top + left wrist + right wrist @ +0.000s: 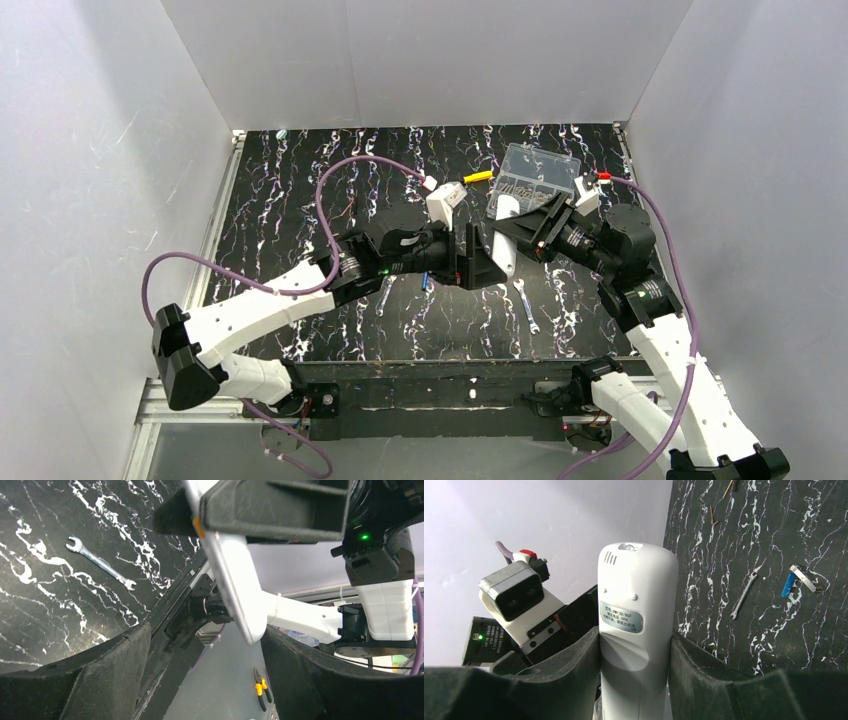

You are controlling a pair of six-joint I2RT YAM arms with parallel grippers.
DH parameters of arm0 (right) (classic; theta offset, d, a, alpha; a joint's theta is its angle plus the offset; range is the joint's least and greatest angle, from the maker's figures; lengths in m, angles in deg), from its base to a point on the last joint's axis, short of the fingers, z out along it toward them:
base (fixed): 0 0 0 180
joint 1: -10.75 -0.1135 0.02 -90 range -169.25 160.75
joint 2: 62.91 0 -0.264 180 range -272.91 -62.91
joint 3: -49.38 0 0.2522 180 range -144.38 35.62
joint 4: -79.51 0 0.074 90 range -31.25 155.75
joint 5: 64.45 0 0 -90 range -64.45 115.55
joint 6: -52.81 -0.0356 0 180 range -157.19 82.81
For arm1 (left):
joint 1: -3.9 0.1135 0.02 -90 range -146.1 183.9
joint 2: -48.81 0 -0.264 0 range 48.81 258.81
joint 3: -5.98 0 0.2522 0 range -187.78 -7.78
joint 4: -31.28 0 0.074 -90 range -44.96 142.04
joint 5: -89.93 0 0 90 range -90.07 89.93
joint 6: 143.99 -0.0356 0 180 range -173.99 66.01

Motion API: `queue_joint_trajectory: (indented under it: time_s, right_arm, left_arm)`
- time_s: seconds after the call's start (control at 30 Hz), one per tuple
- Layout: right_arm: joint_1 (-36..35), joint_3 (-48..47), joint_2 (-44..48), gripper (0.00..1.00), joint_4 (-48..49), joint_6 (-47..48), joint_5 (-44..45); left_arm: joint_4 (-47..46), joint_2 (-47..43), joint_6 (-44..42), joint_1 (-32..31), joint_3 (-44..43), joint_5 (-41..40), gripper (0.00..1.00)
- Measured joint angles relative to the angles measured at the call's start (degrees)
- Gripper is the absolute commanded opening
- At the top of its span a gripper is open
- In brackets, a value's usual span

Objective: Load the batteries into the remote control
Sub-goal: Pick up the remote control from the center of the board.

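My right gripper (634,647) is shut on the white remote control (636,595), back side up with its label showing, and holds it above the table. In the top view the remote (507,258) hangs between both grippers at the table's middle. My left gripper (205,680) is open and empty, with the remote's rounded end (245,610) just above its gap and close to one finger. One blue battery (788,585) lies on the table beside a small white strip (805,578); it also shows in the top view (424,281). I see no other battery.
A clear compartment box (540,172) and a yellow-handled screwdriver (478,177) lie at the back. One silver wrench (386,296) lies left of the battery, another (527,305) lies in front of the right gripper. White walls enclose the black marbled table (290,200).
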Motion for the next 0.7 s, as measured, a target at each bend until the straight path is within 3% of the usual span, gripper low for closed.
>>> queue_joint_trajectory:
  time_s: [0.13, 0.4, 0.7]
  right_arm:
    - [0.0, 0.0, 0.0, 0.01, -0.2, -0.2, -0.1]
    - [0.0, 0.0, 0.0, 0.01, -0.2, -0.2, -0.2]
    - [0.0, 0.0, 0.0, 0.01, -0.4, -0.2, -0.1]
  left_arm:
    - [-1.4, 1.9, 0.0, -0.5, -1.9, -0.4, 0.78]
    - [-2.4, 3.8, -0.3, -0.8, -4.7, -1.4, 0.51]
    - [-3.3, 6.0, -0.3, -1.0, -6.2, -1.2, 0.39]
